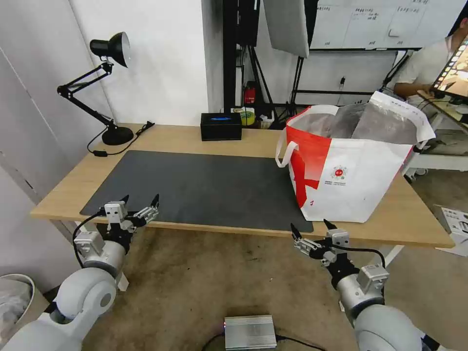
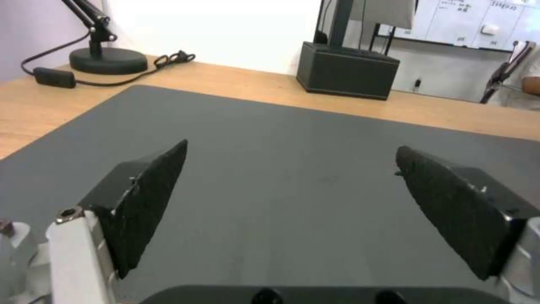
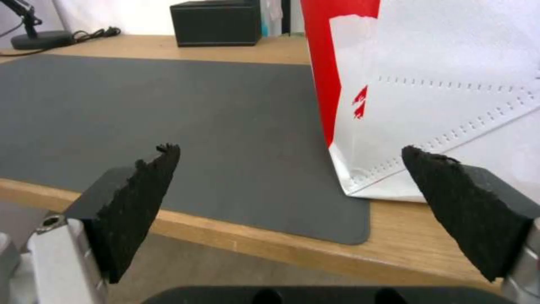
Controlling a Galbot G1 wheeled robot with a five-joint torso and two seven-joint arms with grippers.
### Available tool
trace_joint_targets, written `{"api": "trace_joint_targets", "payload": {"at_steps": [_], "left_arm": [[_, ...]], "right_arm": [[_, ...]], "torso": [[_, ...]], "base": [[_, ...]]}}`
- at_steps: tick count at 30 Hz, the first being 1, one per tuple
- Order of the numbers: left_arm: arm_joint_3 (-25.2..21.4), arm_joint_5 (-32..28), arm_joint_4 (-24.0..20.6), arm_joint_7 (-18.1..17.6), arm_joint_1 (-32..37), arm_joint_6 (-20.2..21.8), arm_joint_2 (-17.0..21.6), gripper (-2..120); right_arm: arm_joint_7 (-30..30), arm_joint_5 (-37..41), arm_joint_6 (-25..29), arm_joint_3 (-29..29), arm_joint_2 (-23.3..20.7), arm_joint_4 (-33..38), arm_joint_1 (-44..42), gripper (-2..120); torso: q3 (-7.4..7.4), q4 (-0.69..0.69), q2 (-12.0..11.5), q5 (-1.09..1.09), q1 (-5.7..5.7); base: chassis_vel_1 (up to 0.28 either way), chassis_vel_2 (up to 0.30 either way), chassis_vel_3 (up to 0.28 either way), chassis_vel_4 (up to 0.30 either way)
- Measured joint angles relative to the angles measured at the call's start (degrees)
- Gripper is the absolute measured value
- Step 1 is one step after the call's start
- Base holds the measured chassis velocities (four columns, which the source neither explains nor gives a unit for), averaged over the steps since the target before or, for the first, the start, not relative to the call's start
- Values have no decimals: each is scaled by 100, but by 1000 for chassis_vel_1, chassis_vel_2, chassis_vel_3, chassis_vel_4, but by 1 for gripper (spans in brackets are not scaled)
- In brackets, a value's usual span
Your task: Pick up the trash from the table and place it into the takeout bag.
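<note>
Both arms low at the table [image 1: 195, 141] edge: left gripper [image 1: 140, 201] and right gripper [image 1: 311, 227] spread wide.

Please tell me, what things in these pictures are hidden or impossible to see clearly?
- Inside of the takeout bag: the head view shows foil lining at the mouth, but the bag's walls hide the bottom, so its contents cannot be told.
- Small print under the bag's round red logo: too small to read.
- Takeout bag in the right wrist view: top cut off by the edge.

Matt grey mat [image 1: 195, 187] on smooth light-wood table [image 1: 404, 214]; foil-lined takeout bag [image 1: 351, 180]
</note>
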Motion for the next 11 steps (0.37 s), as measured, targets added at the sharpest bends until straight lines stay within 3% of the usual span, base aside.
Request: {"api": "trace_joint_targets", "payload": {"at_steps": [11], "left_arm": [[5, -5, 0, -4, -5, 6, 3, 100]], "right_arm": [[0, 0, 0, 0, 0, 0, 0, 100]], "torso": [[0, 0, 0, 0, 0]], "base": [[0, 0, 0, 0]]}}
